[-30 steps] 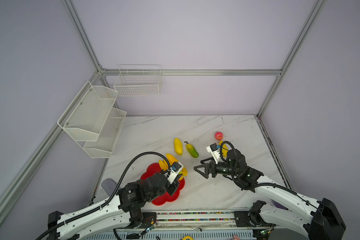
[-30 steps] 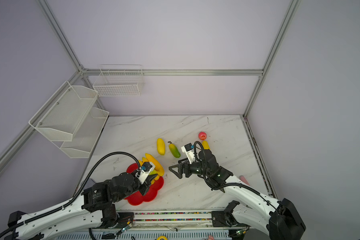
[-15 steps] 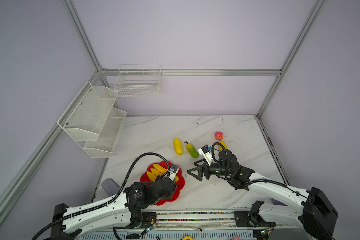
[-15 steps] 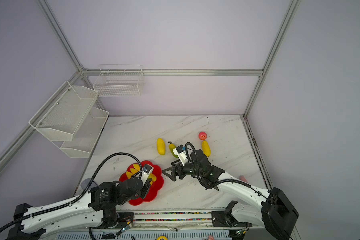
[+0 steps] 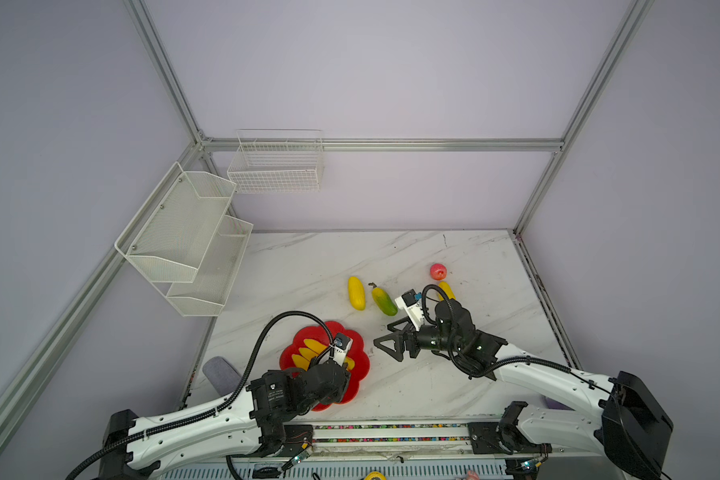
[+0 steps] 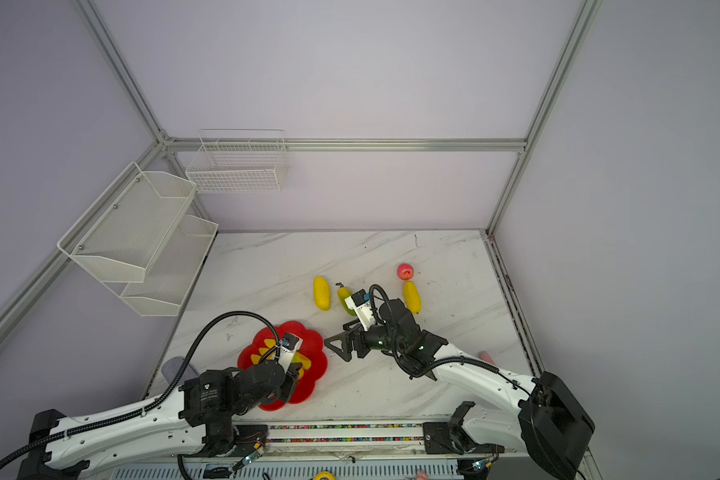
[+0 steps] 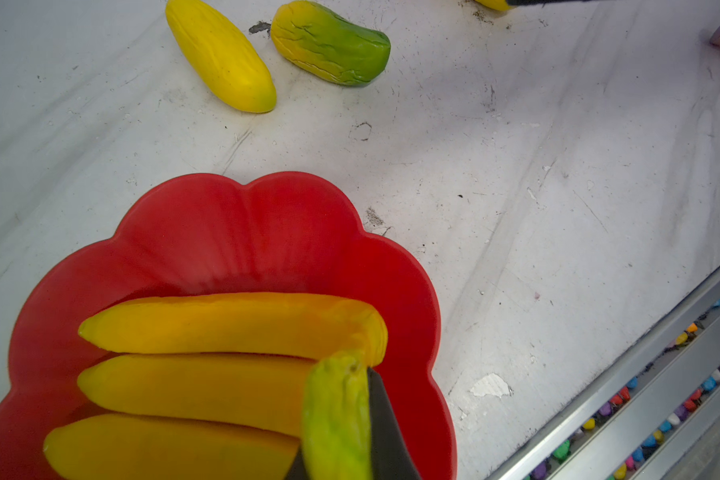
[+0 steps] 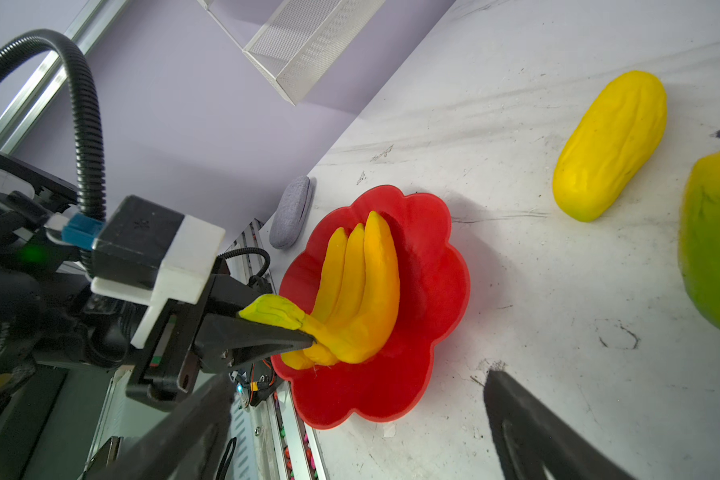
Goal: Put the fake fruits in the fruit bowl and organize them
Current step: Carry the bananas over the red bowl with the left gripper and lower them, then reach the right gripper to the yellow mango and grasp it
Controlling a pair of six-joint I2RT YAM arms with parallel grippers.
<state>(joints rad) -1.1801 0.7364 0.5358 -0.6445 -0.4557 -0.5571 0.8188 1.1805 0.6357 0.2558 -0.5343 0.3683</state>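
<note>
The red flower-shaped fruit bowl (image 5: 360, 353) (image 6: 314, 353) (image 7: 233, 232) (image 8: 433, 266) sits near the table's front. A bunch of three bananas (image 5: 308, 351) (image 7: 208, 324) (image 8: 362, 282) lies low in it. My left gripper (image 7: 337, 399) (image 8: 283, 320) is shut on the bunch's green stem. My right gripper (image 5: 385, 334) (image 6: 337, 336) (image 8: 358, 378) hangs open and empty just right of the bowl. Behind it on the table lie a yellow mango (image 5: 356, 293) (image 7: 221, 54), a green-yellow mango (image 5: 384, 301) (image 7: 333, 43), another yellow mango (image 6: 411, 297) and a pink-red apple (image 5: 437, 271).
White wire baskets hang on the left wall (image 5: 184, 241) and the back wall (image 5: 277, 166). A grey pad (image 5: 219, 372) lies at the table's front left edge. A small pink thing (image 6: 485, 356) lies near the right edge. A metal rail (image 5: 391, 432) runs along the front.
My left gripper has carried the bananas from above the bowl's far rim down into the bowl. My right gripper, still open, has moved left toward the bowl.
</note>
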